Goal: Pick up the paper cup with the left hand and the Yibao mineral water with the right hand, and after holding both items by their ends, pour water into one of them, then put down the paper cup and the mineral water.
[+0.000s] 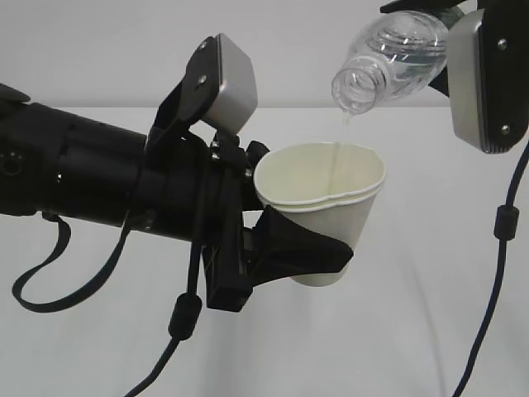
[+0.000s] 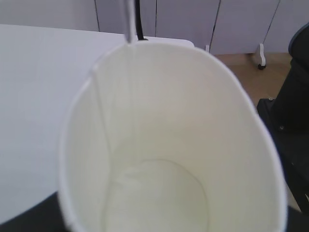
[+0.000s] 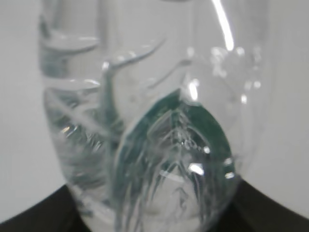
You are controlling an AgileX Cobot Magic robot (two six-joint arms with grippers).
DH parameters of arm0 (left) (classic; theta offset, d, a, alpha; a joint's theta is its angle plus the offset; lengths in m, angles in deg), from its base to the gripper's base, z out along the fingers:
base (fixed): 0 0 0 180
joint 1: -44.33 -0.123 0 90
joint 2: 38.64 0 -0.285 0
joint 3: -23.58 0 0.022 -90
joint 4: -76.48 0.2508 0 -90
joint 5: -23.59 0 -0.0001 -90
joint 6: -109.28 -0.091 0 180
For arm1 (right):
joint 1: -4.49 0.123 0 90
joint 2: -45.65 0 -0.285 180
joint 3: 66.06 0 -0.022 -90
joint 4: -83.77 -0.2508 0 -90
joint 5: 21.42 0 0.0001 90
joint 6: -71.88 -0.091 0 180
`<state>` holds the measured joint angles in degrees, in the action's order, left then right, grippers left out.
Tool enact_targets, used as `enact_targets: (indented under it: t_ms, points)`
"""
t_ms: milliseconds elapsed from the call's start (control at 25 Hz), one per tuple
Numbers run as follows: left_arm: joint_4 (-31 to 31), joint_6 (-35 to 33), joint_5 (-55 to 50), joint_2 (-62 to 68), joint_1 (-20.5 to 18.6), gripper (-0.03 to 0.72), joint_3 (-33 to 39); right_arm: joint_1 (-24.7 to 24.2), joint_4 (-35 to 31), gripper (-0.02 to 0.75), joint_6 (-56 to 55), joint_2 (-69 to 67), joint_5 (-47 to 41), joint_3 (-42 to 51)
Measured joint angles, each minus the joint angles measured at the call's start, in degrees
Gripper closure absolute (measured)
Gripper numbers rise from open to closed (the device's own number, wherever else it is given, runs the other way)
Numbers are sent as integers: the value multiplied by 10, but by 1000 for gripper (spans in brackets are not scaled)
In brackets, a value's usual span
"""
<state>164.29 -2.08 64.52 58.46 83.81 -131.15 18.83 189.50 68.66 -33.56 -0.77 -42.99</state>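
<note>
My left gripper [image 1: 293, 248] is shut on the white paper cup [image 1: 326, 211] and holds it upright above the table, squeezed a little out of round. My right gripper [image 1: 459, 33] at the top right is shut on the clear Yibao mineral water bottle [image 1: 388, 58], tilted mouth down toward the left. A thin stream of water [image 1: 340, 157] runs from the bottle mouth into the cup. The left wrist view looks straight into the cup [image 2: 169, 145], with the stream [image 2: 129, 21] at its far rim. The right wrist view is filled by the bottle [image 3: 145, 121]; its green label shows through the plastic.
The white table [image 1: 430, 314] lies below both grippers. Black cables [image 1: 496, 248] hang from the arms. In the left wrist view white cabinet doors [image 2: 193, 21] and a wooden floor [image 2: 251, 72] lie beyond the table edge.
</note>
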Motion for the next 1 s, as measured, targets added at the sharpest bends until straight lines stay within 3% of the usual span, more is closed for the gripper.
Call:
enact_targets:
  t_ms: [1000]
  points:
    - [1, 0, -10, 0, 0, 267, 0, 0, 0, 333, 0, 0, 2, 0]
